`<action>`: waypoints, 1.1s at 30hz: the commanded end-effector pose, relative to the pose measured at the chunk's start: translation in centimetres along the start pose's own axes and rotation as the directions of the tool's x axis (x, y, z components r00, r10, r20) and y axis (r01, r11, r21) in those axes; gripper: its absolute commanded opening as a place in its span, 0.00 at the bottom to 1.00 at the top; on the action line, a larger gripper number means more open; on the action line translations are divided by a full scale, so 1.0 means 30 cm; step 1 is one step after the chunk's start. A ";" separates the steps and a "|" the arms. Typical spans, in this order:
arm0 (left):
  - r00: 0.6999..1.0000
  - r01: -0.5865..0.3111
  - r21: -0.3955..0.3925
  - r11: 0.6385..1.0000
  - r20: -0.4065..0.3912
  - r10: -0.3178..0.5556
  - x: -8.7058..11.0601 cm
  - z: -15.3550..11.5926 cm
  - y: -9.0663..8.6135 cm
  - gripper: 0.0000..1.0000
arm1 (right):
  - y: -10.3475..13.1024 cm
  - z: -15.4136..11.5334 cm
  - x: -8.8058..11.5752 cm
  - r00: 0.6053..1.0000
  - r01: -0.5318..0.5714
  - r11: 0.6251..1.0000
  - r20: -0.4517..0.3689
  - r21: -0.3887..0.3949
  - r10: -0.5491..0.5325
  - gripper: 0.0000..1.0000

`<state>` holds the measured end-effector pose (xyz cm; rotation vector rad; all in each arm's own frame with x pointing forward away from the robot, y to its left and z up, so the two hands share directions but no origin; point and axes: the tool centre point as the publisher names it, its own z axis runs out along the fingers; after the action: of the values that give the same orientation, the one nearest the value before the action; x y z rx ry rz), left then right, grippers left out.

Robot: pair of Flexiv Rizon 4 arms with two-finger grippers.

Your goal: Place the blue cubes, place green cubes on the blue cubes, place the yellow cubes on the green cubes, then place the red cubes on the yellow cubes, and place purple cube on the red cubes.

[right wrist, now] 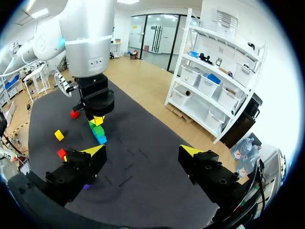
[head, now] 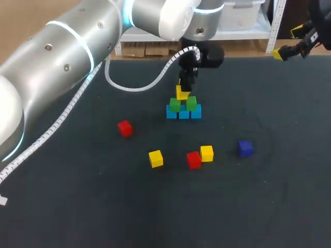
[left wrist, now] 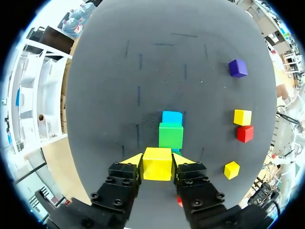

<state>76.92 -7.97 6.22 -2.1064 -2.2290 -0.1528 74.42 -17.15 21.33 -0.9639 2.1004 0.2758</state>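
Note:
Three blue cubes (head: 183, 113) stand in a row mid-table, with two green cubes (head: 191, 103) on top. My left gripper (head: 184, 85) is shut on a yellow cube (head: 182, 93), held directly over the green pair, at or just above their tops. In the left wrist view the yellow cube (left wrist: 157, 163) sits between the yellow fingertips (left wrist: 135, 159), with a green cube (left wrist: 171, 135) and a blue cube (left wrist: 172, 117) just ahead. My right gripper (right wrist: 142, 152) stands open and empty at the far right (head: 282, 53), well away from the stack (right wrist: 97, 129).
Loose on the near half of the table are a red cube (head: 124, 127), a yellow cube (head: 155, 158), a red cube (head: 194, 159) touching another yellow cube (head: 207, 153), and a purple cube (head: 245, 148). My left arm reaches across the table's left side.

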 end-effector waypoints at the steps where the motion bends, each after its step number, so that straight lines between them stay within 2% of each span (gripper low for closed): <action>1: 1.000 -0.005 0.003 1.000 -0.008 0.005 -0.006 -0.005 0.005 0.08 | 0.004 0.000 0.000 1.000 -0.001 1.000 -0.001 0.004 0.001 1.00; 18: 1.000 0.002 0.019 1.000 -0.007 -0.002 -0.012 -0.004 -0.031 0.05 | 0.004 0.000 0.000 1.000 -0.001 1.000 -0.001 0.004 0.001 1.00; 33: 1.000 0.024 0.029 0.999 0.000 -0.024 0.009 -0.008 -0.057 0.05 | 0.004 0.000 0.000 1.000 -0.001 1.000 -0.001 0.004 0.001 1.00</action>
<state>75.62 -8.13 6.42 -2.0600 -2.2375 -0.1188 74.42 -17.15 21.33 -0.9639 2.1004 0.2758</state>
